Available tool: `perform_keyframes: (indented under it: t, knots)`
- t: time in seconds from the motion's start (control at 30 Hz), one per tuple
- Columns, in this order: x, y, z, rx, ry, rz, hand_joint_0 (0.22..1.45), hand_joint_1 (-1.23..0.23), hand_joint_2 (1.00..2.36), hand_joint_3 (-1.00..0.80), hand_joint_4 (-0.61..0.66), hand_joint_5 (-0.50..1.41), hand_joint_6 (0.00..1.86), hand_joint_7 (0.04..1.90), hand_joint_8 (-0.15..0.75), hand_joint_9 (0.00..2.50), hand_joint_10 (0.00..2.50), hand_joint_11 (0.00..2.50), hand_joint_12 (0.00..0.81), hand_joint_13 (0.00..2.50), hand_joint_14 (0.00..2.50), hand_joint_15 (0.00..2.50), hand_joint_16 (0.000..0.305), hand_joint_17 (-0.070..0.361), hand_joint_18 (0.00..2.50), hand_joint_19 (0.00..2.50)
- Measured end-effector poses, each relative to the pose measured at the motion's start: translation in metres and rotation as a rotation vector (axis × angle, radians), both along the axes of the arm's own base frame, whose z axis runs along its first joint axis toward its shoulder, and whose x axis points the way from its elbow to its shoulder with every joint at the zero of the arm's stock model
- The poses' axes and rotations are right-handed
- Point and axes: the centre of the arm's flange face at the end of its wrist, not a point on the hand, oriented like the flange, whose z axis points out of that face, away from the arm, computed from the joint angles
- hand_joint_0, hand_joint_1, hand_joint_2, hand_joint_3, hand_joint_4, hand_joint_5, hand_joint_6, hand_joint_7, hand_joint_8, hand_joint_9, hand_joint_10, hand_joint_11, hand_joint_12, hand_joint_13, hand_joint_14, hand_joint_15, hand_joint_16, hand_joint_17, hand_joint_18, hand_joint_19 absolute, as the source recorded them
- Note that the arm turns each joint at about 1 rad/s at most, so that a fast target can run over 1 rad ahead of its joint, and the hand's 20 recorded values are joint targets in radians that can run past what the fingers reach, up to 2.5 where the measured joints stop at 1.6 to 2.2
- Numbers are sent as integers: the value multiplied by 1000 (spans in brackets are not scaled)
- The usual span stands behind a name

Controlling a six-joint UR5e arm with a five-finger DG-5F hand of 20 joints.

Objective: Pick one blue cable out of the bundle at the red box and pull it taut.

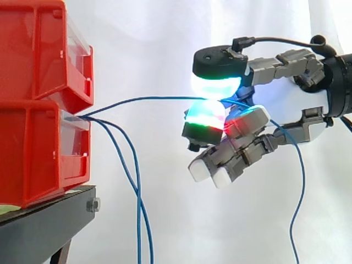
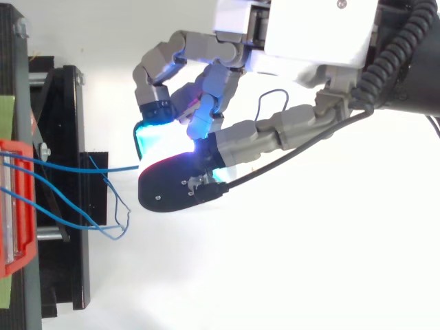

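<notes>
Side view: stacked red bins (image 1: 38, 110) at far left on a black stand (image 1: 44, 220). Hand (image 1: 300, 102) at centre right, glowing pads pinched together on one blue cable (image 1: 148, 99). Slack cables (image 1: 137, 187) droop to the bottom edge. Top view: the pinched cable (image 2: 103, 170) runs near-horizontal, left to right, from bin front to pads.

Black metal stand (image 1: 52, 223) low at the left of the side view, flat on top, with a silver bolt head (image 1: 93, 205) at its right corner. Seated directly on that top, a red plastic bin (image 1: 33, 159) with a clear front panel (front turned rightward), just short of the stand's right edge. Under the bin at the far left, a pale green patch (image 1: 7, 209). Stacked on the first and touching it, a second red bin (image 1: 38, 55) of the same shape. From above, the stand (image 2: 69, 137) as a dark frame along the left edge.
</notes>
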Motion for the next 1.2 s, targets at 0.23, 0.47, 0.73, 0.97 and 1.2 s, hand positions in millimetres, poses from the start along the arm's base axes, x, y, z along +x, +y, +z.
perform_keyframes:
  t: [0.23, 0.47, 0.73, 0.97, 1.2]
  knots:
    - [-4, 1, -12, 3, 20, 2, 699, -902, 1027, -67, 116, -118, 912, 1319, 395, 1296, 11, 1442, 387, 751, 15, 368, 50, 113, 696, 357]
    - [-9, 3, -40, 40, 14, 0, 700, -913, 1028, -62, 114, -119, 906, 1354, 391, 1251, 10, 1413, 386, 760, 14, 378, 50, 113, 694, 361]
    - [-7, 4, -46, 97, -26, -4, 694, -908, 1029, -46, 117, -117, 908, 1354, 402, 1247, 11, 1389, 385, 765, 14, 379, 50, 113, 693, 367]
    - [-7, 5, -46, 99, -27, 0, 692, -907, 1029, -44, 117, -116, 908, 1356, 403, 1246, 12, 1374, 386, 765, 14, 383, 50, 113, 693, 364]
    - [-7, 5, -47, 95, -25, -2, 689, -902, 1029, -35, 115, -115, 908, 1363, 403, 1236, 14, 1366, 387, 763, 15, 381, 50, 113, 692, 364]
